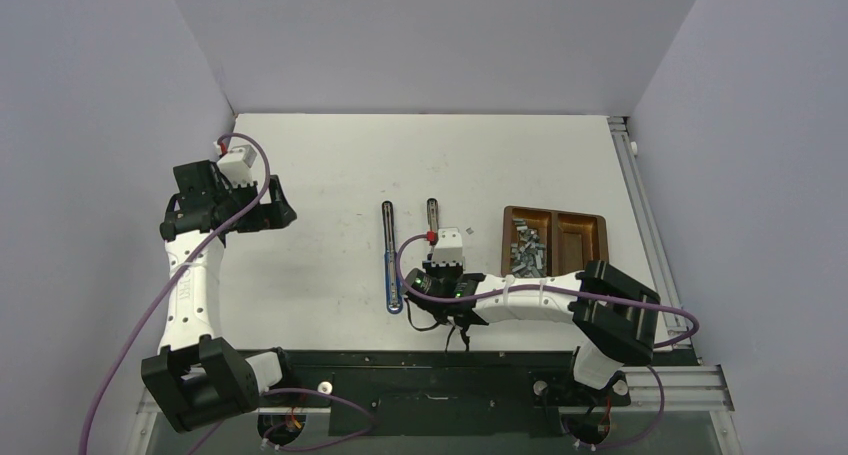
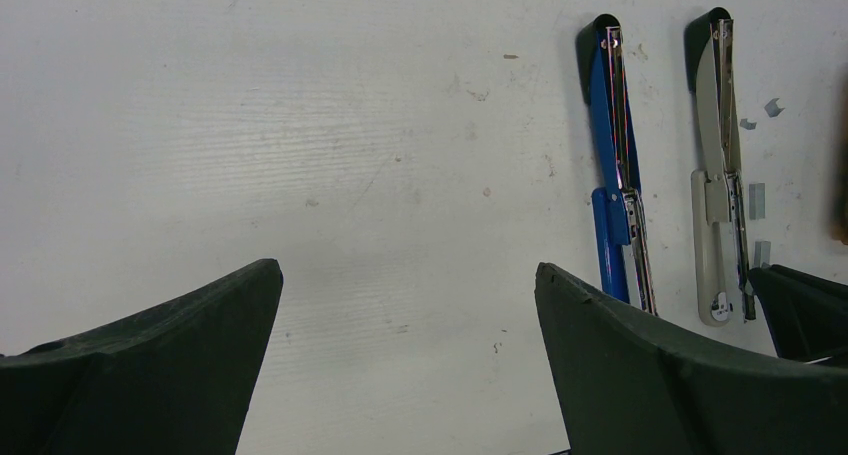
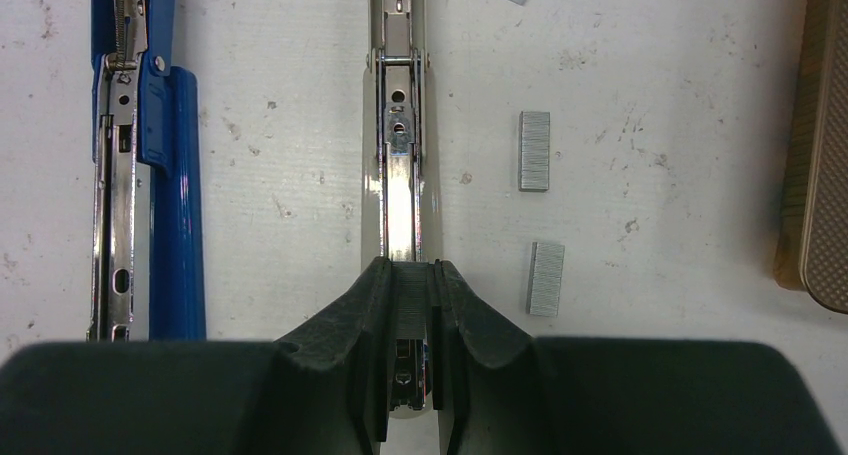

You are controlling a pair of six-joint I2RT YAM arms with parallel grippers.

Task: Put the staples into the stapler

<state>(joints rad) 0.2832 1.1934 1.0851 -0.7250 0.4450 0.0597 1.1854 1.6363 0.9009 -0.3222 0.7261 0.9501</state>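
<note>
Near the left edge of the table point(image 1: 320, 175), our left gripper point(image 2: 408, 270) hangs spread wide, grasping nothing. Mid-table the blue stapler point(image 3: 150, 175) lies opened flat. Our right gripper point(image 3: 411, 275) pinches 1 staple strip point(image 3: 411, 297) over the channel of the grey stapler point(image 3: 400, 125); we judge it not yet seated. 2 loose strips point(image 3: 534, 151) lie just beside. The remaining staples point(image 1: 527, 250) sit in the tray point(image 1: 590, 237) toward the right edge.

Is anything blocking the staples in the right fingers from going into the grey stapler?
Nothing visible is. The right fingers pinch a staple strip lined up with the open channel of the grey stapler, which looks bare. Two loose strips lie beside it, out of the way.
</note>
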